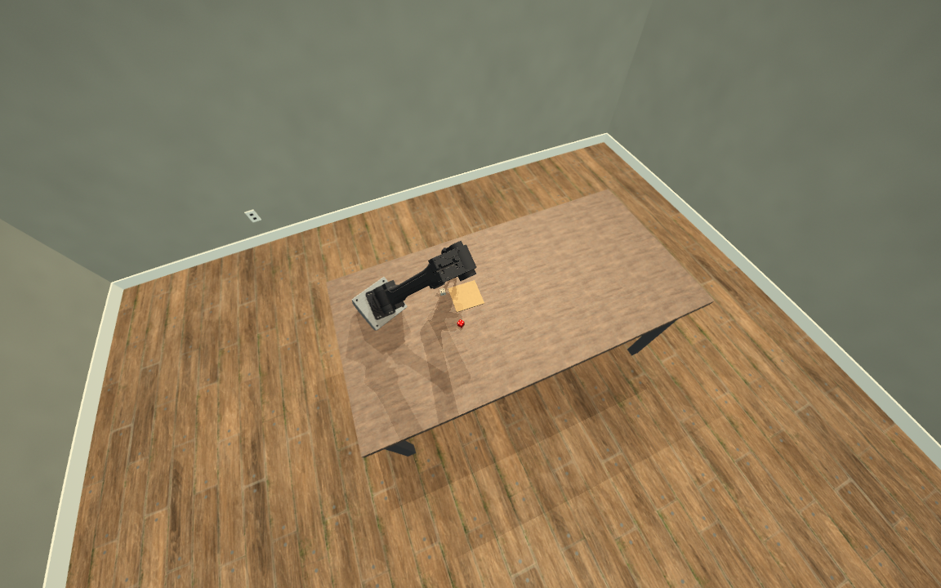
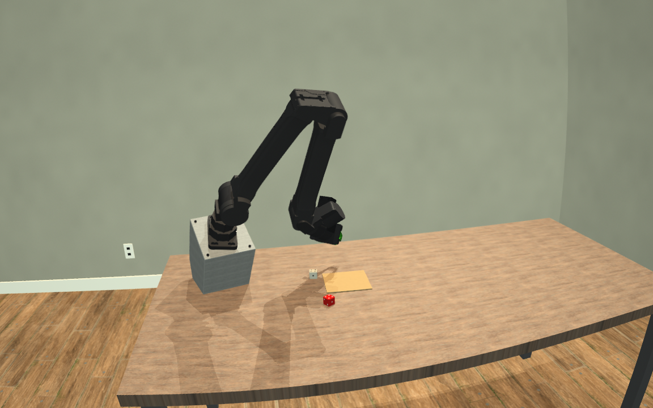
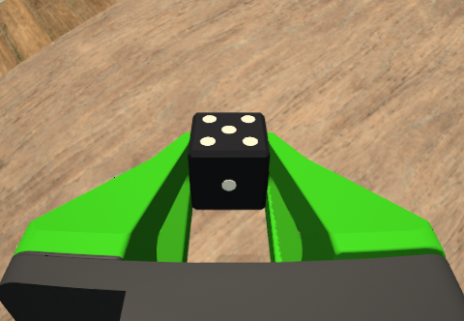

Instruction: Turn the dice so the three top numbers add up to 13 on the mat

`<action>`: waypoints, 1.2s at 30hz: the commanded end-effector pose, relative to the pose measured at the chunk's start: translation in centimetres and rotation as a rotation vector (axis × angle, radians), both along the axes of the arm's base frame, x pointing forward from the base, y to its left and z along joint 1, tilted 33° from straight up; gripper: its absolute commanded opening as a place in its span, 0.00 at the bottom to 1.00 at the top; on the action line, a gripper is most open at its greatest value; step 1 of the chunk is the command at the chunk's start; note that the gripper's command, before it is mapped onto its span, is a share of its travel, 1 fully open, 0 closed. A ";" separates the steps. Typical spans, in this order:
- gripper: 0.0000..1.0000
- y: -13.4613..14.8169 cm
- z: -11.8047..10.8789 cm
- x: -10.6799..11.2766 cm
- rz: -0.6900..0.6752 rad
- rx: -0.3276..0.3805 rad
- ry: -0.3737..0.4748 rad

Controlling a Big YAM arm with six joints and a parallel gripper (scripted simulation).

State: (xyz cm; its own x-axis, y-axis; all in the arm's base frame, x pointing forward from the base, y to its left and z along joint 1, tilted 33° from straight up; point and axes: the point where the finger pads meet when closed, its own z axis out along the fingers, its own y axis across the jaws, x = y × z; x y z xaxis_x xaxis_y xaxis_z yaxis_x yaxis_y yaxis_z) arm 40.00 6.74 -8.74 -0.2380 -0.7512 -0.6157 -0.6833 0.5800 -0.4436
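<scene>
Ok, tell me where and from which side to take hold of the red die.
Grip the red die across two opposite side faces, coming straight down. It sits alone on the table, off the mat, sides free. The gripper holds the black die.
</scene>
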 end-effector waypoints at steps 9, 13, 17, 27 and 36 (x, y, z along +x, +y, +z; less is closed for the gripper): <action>0.20 -0.6 -0.1 0.6 0.018 -0.014 -0.047; 0.20 -0.8 -0.4 0.7 0.018 -0.014 -0.048; 0.20 -1.4 -1.3 0.8 0.018 -0.015 -0.048; 0.20 -2.9 -3.7 1.1 0.018 -0.016 -0.046; 0.20 -4.1 -5.8 1.4 0.018 -0.016 -0.045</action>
State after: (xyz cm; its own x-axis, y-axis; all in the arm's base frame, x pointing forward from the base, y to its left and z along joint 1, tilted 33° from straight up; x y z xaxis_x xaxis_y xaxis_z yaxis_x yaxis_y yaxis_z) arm 41.39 3.15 -13.94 -0.2091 -0.7557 -0.6207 -0.6754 0.5706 -0.4672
